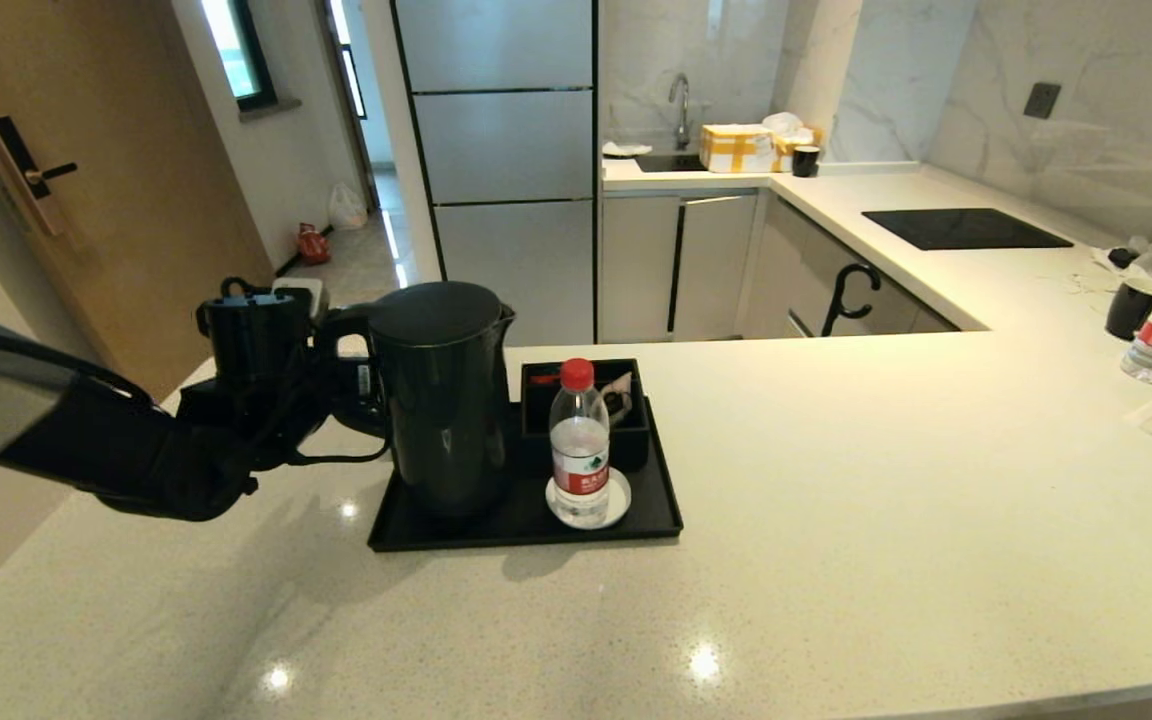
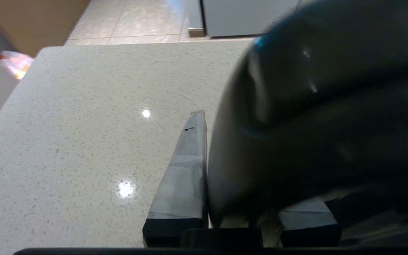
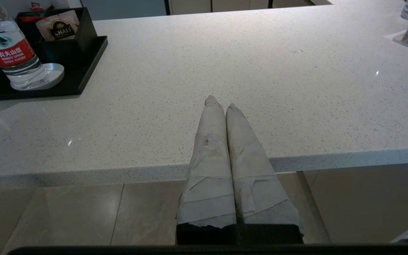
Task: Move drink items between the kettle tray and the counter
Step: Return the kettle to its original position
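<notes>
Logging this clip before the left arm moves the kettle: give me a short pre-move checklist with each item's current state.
1. Left gripper at the kettle handle: ok, handle sits between its fingers in the wrist view.
2. Grip firmly closed: cannot tell.
3. Kettle upright on the kettle tray: ok.
4. Water bottle apart from the kettle, upright on the white coaster: ok.
5. Bare counter right of the tray for a set-down: ok.
6. Right gripper out of the way, shut, at the counter's near edge: ok.
</notes>
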